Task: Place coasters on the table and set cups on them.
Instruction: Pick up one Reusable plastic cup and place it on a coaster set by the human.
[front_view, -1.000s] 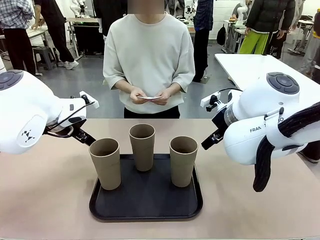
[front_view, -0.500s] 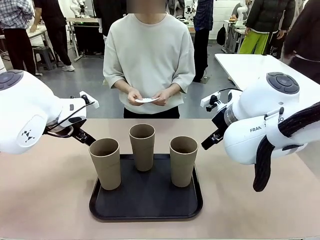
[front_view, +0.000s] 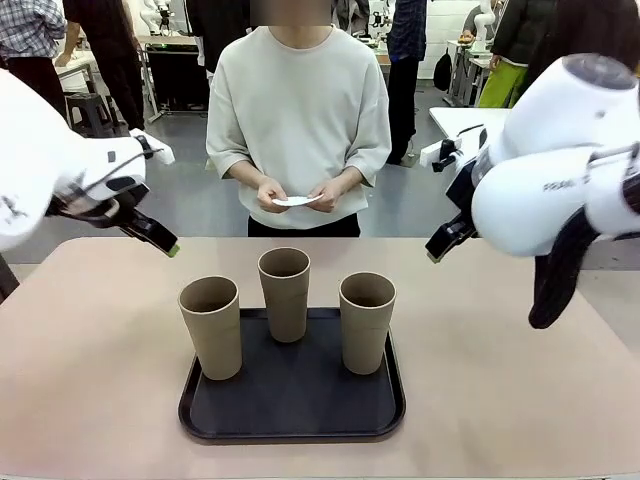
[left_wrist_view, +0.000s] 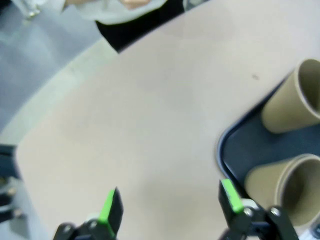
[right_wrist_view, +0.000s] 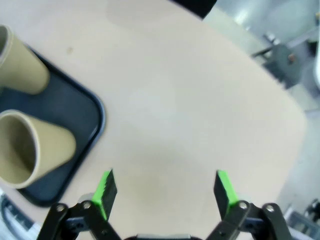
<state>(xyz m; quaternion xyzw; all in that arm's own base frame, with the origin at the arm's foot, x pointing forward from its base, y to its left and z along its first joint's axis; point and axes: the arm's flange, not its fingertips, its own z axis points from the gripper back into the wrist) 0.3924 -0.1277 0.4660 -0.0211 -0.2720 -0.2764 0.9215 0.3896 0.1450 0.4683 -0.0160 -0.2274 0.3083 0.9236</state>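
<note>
Three tan cups stand on a black tray (front_view: 290, 428) in the front view: the left cup (front_view: 211, 326), the middle cup (front_view: 284, 292) and the right cup (front_view: 366, 321). Across the table (front_view: 90, 380), a person holds thin white coasters (front_view: 293, 200) in both hands at waist height. My left gripper (front_view: 166, 246) hangs open above the table's left side, up and left of the left cup. My right gripper (front_view: 438, 249) hangs open on the right, above and right of the right cup. The left wrist view has open fingers (left_wrist_view: 111, 207) over bare table beside two cups (left_wrist_view: 295, 100). The right wrist view shows its open gripper (right_wrist_view: 165, 187) near a cup (right_wrist_view: 30, 150).
The tray (left_wrist_view: 235, 150) sits in the middle of the near half of the table (right_wrist_view: 190, 100), with bare tabletop to both sides and behind it. A white table (front_view: 455, 122) and other people stand farther back behind the person.
Both arms have lifted and drawn outward from the tray, the grippers now higher above the table. The person's hands still hold the coasters in much the same place.
</note>
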